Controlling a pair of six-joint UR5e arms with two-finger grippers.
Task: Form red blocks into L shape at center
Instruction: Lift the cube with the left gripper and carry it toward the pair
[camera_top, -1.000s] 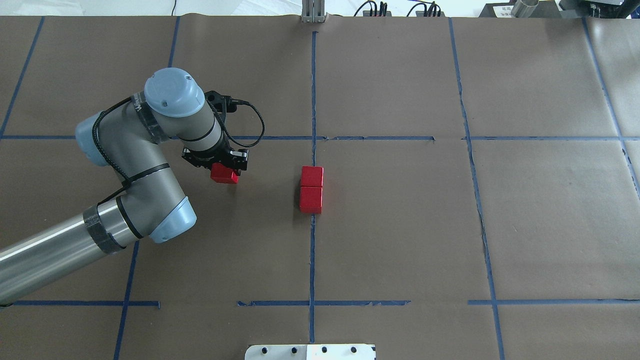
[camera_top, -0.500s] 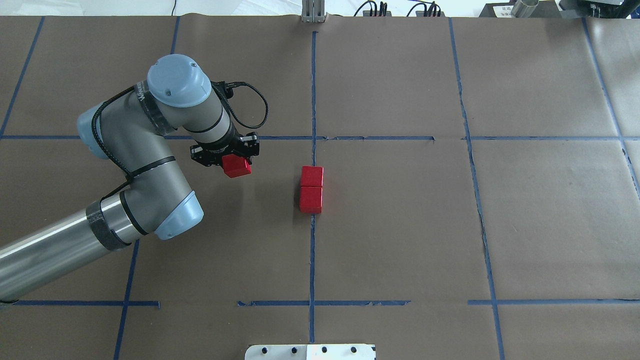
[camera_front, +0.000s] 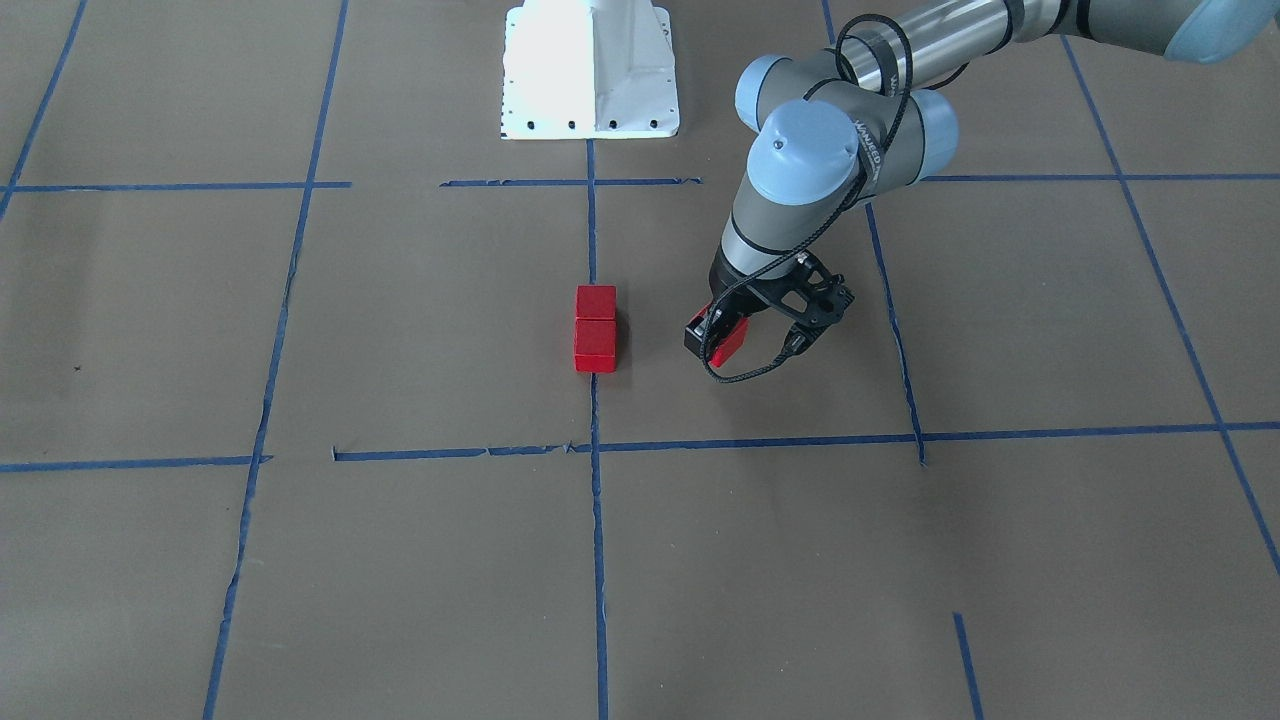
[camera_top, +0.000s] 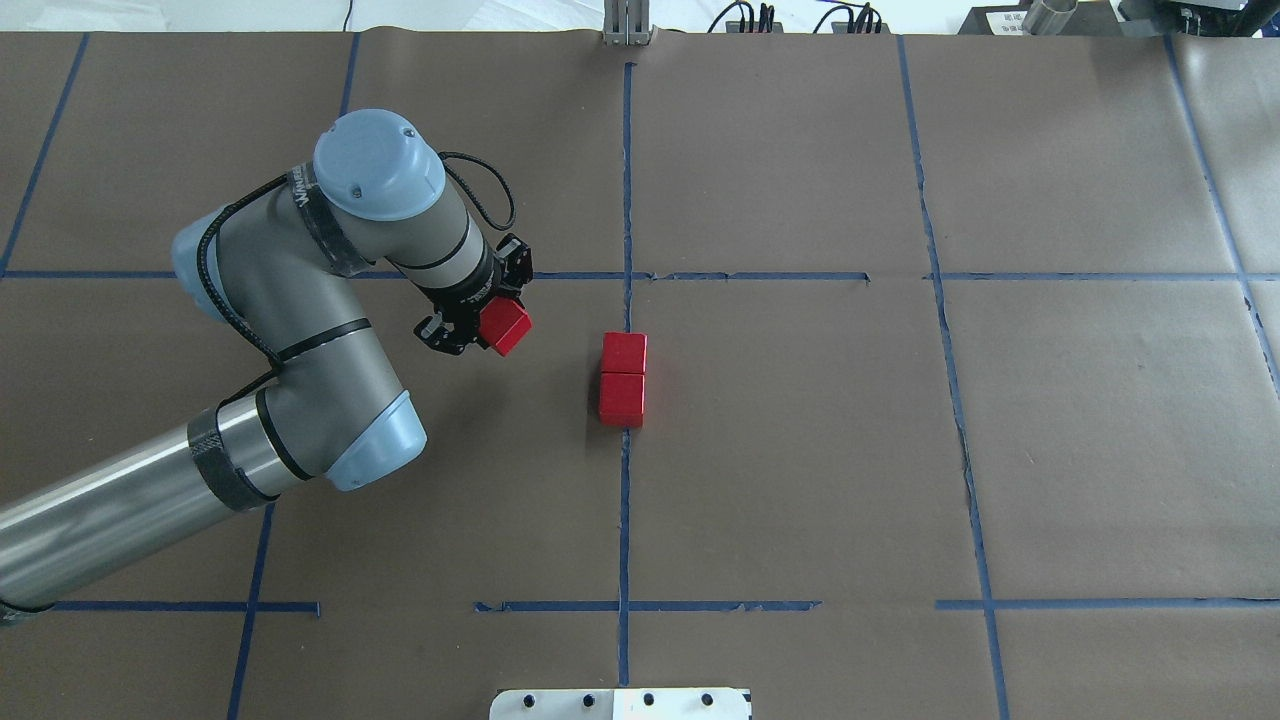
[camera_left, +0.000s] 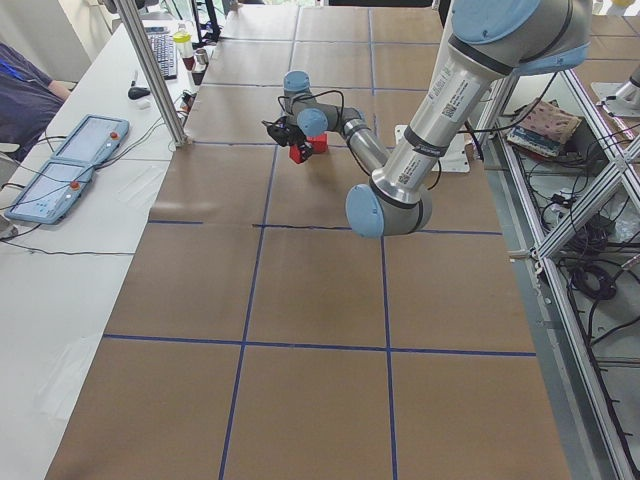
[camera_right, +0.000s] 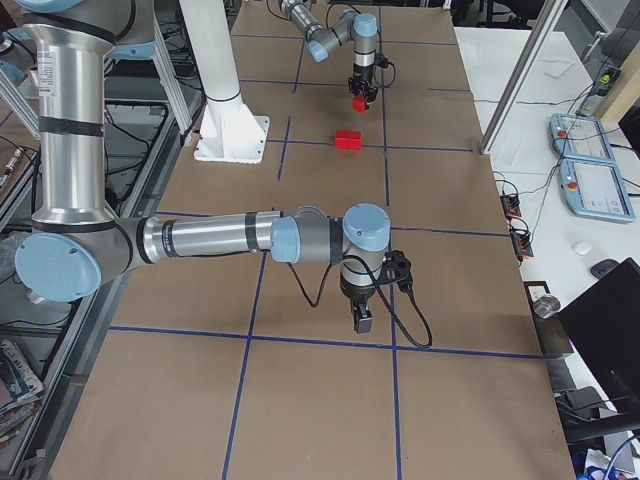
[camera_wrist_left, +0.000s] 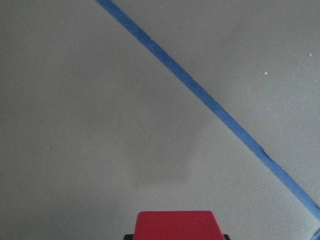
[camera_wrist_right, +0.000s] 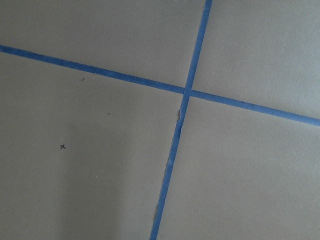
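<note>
Two red blocks (camera_top: 623, 375) lie touching in a short column on the vertical blue tape line of the center cell (camera_top: 790, 450); they also show in the front view (camera_front: 595, 328). My left gripper (camera_top: 497, 325) is shut on the third red block (camera_top: 507, 327) and holds it tilted, above the paper, to the left of the pair. In the front view this block (camera_front: 727, 340) is to the pair's right. In the left wrist view it (camera_wrist_left: 179, 226) fills the bottom edge. My right gripper (camera_right: 361, 318) shows only in the exterior right view, far from the blocks; I cannot tell whether it is open.
The white robot base plate (camera_front: 590, 75) sits at the table's near edge. A metal post (camera_top: 627, 22) stands at the far edge. Control pendants (camera_left: 62, 180) lie on the side bench. The right wrist view shows only paper and crossed tape lines (camera_wrist_right: 187, 91).
My left gripper has carried the red block to the right toward the pair and turned its wrist, so the block is now rotated. The two blocks on the line have not moved.
</note>
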